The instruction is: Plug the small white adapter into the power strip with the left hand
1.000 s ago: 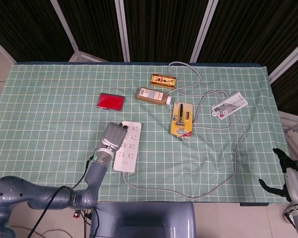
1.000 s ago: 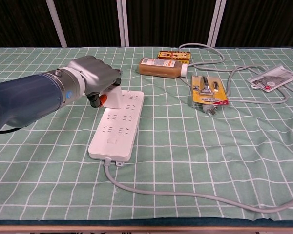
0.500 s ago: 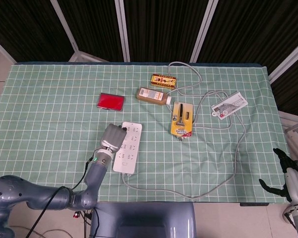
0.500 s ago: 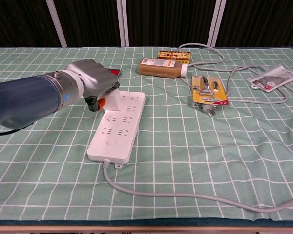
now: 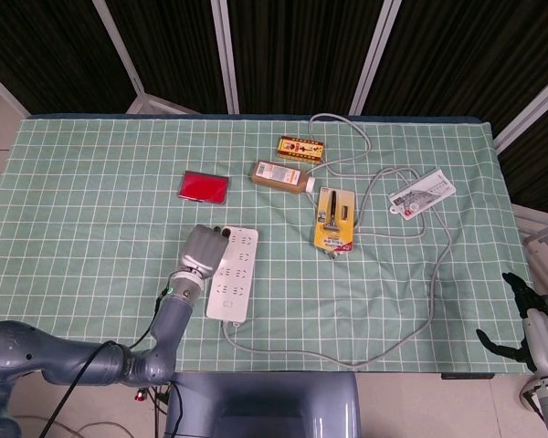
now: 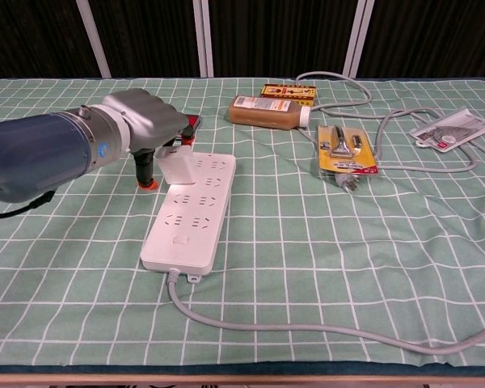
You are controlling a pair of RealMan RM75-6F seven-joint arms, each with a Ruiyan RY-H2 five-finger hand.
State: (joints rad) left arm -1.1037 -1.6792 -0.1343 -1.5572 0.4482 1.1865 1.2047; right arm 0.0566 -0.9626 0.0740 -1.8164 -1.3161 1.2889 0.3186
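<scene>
The left hand (image 6: 145,129) sits left of centre, fingers curled down around the small white adapter (image 6: 175,164) — holding it upright at the far end of the white power strip (image 6: 187,215). Whether its prongs are seated, I cannot tell. The right hand (image 5: 528,315) hangs at the lower right edge, off the green checked tablecloth (image 5: 91,228), fingers spread, holding nothing.

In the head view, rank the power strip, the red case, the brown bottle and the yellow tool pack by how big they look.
1. power strip
2. yellow tool pack
3. brown bottle and red case: these look about alike, so no firm ranking between them.
</scene>
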